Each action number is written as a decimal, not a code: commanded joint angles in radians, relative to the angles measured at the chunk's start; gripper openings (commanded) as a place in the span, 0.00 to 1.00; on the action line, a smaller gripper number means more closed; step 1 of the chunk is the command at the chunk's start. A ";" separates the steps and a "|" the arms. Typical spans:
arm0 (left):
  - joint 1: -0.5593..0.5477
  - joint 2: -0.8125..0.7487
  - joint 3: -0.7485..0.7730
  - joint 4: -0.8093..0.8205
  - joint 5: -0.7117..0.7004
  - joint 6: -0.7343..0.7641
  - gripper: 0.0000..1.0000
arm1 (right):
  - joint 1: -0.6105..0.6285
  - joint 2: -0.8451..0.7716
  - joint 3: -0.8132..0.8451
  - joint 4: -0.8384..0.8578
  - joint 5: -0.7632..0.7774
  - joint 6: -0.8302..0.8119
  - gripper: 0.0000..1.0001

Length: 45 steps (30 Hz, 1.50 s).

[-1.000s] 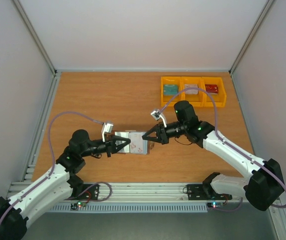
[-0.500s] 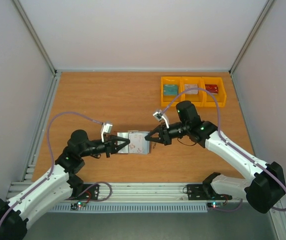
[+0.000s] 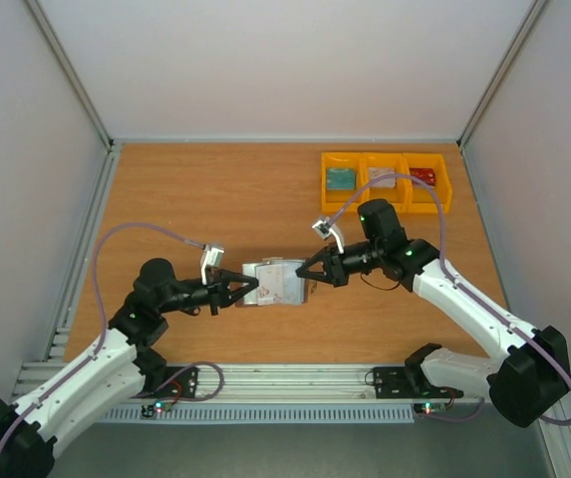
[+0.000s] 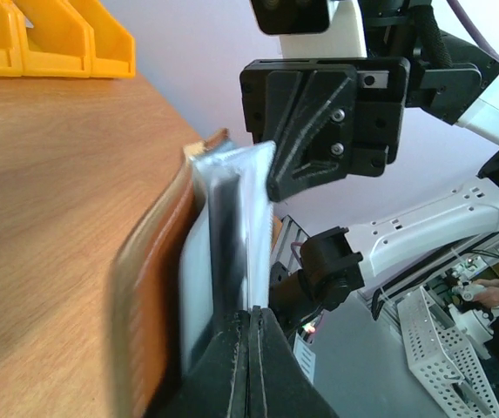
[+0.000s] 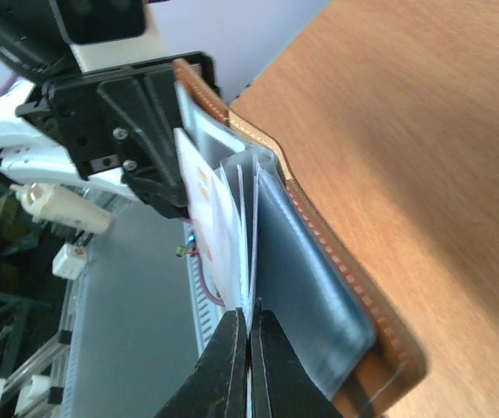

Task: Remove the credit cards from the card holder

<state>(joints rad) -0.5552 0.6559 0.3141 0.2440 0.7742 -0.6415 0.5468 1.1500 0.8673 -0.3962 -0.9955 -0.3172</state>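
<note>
Pinching the card holder (image 3: 277,283), the right claw anchors it while the left claw, seemingly clamped on a whitish card (image 5: 242,235), should next pull away.

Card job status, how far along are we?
Done: a teal card, a whitish card and a red card lie one each in the yellow bins. In hand: the right tool is shut on the open wallet, and the left tool pinches a thin pale sheet in its pockets; card or sleeve, I cannot tell. To do: printed pale cards inside the wallet are not yet out.
</note>
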 commanded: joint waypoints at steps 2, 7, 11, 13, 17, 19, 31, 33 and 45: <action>0.015 -0.031 0.026 -0.082 -0.036 0.067 0.00 | -0.073 0.019 -0.023 -0.040 0.035 0.018 0.01; 0.074 -0.041 0.019 -0.172 -0.120 0.020 0.00 | -0.076 0.067 -0.058 -0.058 0.145 0.096 0.01; 0.106 -0.028 0.022 -0.167 -0.111 0.017 0.00 | -0.078 0.167 -0.077 -0.059 0.168 0.139 0.01; 0.106 -0.027 0.015 -0.134 -0.081 0.013 0.00 | -0.076 0.237 -0.081 -0.031 0.147 0.162 0.01; 0.105 -0.028 0.012 -0.081 -0.038 0.018 0.00 | -0.076 0.383 -0.055 0.014 0.097 0.172 0.01; 0.104 -0.028 0.007 -0.046 -0.024 0.009 0.00 | -0.076 0.442 -0.031 0.019 0.088 0.171 0.01; 0.104 -0.014 -0.004 0.005 -0.027 -0.037 0.00 | -0.076 0.370 0.073 -0.191 0.420 0.135 0.42; 0.103 -0.015 -0.003 0.018 -0.021 -0.034 0.00 | -0.076 0.282 0.108 -0.259 0.503 0.105 0.47; 0.091 -0.030 0.034 0.111 0.049 -0.023 0.00 | 0.167 0.043 0.159 -0.023 0.171 -0.015 0.84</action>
<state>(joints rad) -0.4561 0.6411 0.3141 0.2581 0.7773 -0.6693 0.6498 1.1088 0.9997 -0.4690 -0.7418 -0.2947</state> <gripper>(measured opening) 0.009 0.800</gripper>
